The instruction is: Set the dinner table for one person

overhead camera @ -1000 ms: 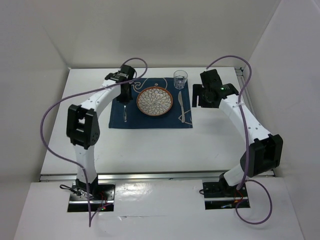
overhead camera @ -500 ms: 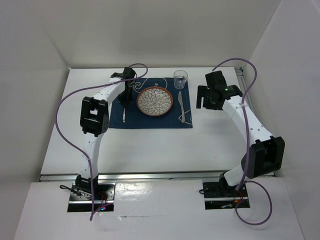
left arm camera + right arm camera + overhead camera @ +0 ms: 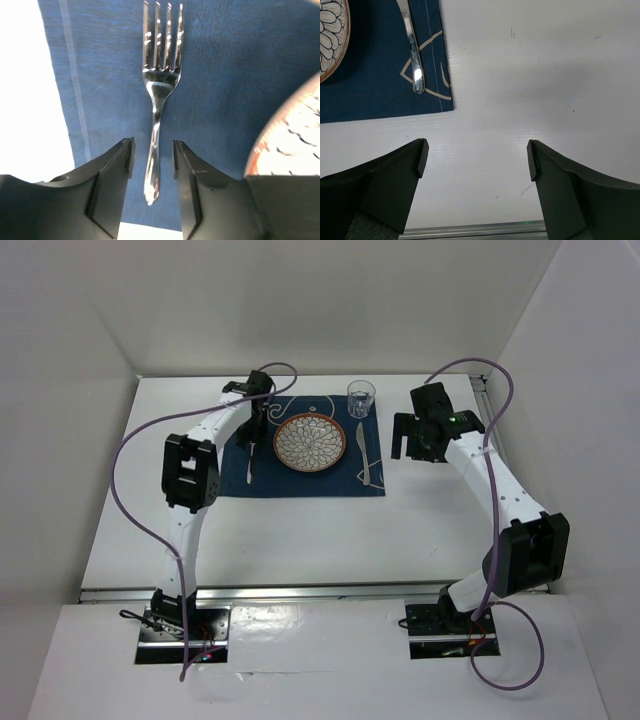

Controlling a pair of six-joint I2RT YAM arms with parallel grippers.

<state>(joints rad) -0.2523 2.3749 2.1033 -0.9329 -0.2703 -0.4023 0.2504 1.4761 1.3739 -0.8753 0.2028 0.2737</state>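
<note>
Straddling the fork (image 3: 154,115), your left jaws stand released; it belongs here, left of the plate (image 3: 295,135). Right jaws hang spread wide above the bench (image 3: 545,75).

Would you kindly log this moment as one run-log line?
left gripper: open, straddling fork handle | right gripper: open, empty, over table | plate, glass, knife on mat

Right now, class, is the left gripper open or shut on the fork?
Open: the left gripper straddles the fork handle, blue mat showing on both sides.
</note>
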